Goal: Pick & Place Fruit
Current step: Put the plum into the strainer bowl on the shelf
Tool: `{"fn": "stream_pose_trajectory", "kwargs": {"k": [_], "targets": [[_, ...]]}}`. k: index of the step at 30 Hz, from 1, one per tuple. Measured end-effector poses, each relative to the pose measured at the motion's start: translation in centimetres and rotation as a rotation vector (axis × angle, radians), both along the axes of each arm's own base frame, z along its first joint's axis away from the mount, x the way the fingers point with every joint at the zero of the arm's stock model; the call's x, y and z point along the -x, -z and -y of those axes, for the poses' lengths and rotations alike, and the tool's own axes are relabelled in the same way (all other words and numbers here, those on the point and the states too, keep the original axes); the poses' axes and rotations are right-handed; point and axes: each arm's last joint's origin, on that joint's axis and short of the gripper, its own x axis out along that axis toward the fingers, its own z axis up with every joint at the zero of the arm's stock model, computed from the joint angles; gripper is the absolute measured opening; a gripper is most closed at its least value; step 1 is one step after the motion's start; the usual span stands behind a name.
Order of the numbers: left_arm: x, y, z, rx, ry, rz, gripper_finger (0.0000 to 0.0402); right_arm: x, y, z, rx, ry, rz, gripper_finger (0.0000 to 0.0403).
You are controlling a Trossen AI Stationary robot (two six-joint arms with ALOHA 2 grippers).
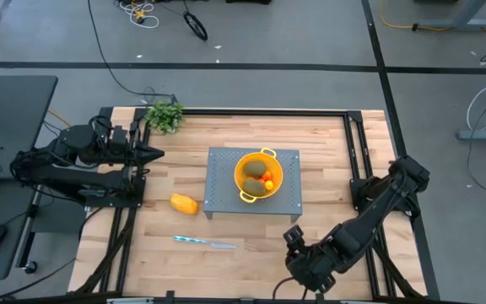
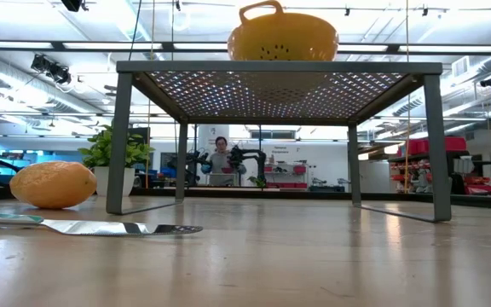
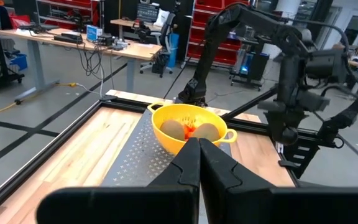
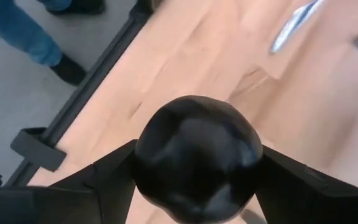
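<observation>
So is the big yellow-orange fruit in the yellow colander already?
No, the yellow-orange fruit lies on the table, left of the rack holding the colander.

I am seeing a yellow colander (image 1: 259, 175) with a pattern of small holes, standing on a grey perforated stand (image 1: 226, 187). Inside are lying two brownish-green ovals (image 1: 255, 171) and tiny orange-red balls (image 1: 268, 181). The oblong fruit (image 1: 184, 203) is showing yellow-orange on the pale striped wooden table (image 1: 327, 143). The round fruit (image 4: 196, 157) is looking glossy black between dark fingers (image 4: 101, 174). The knife (image 1: 205, 243) is shining silver, the plant (image 1: 164, 115) green.

Colander (image 1: 259, 176) on rack (image 1: 226, 181), centre table.
</observation>
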Motion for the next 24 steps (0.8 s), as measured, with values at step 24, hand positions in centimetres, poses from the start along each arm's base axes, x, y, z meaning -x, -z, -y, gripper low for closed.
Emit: {"fn": "stream_pose_trajectory", "kwargs": {"k": [24], "targets": [[0.0, 0.0, 0.1, 0.002, 0.04, 0.0, 0.0002, -2.7, -6.8, 3.1, 0.025, 0.249, 0.243, 0.0277]]}}
